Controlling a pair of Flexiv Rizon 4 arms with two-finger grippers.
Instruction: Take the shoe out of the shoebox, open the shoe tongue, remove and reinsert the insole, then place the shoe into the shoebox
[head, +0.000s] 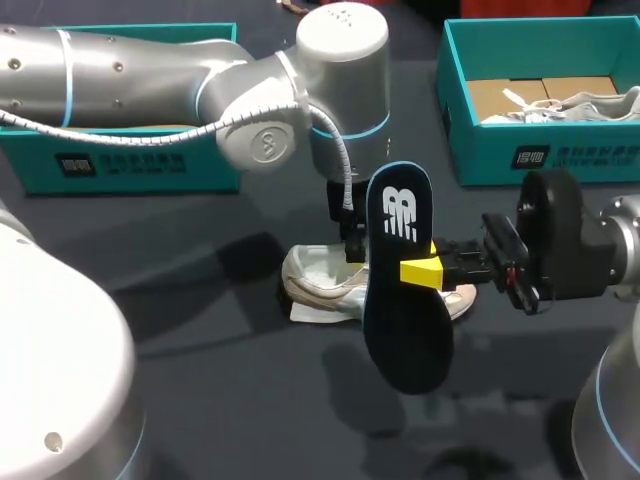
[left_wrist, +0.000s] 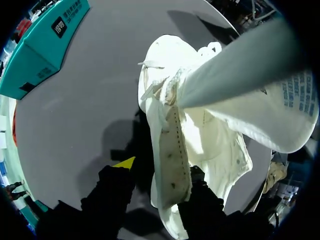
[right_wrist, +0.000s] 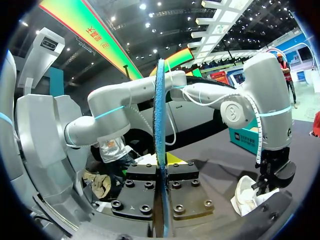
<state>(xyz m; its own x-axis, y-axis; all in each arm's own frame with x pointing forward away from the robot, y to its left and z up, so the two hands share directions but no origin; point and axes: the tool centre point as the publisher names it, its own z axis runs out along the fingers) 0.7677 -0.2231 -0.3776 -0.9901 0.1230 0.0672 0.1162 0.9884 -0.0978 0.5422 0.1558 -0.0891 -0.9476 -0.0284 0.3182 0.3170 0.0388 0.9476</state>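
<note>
Right end effector (head: 425, 268) clenched on dark insole (head: 405, 330), held upright over white shoe (head: 320, 285); left end effector (left_wrist: 161, 169) pinches shoe's side wall on surface (head: 200, 380); shoebox (head: 520, 150) at shoe's two o'clock.

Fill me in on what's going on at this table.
The right gripper is shut on the dark insole and holds it up above the table, out of the shoe. The left gripper is down at the white shoe, which lies on the table outside the teal shoebox. Whether it grips the shoe isn't clear. The insole is out and not yet reinserted. A second shoe lies in the shoebox.
</note>
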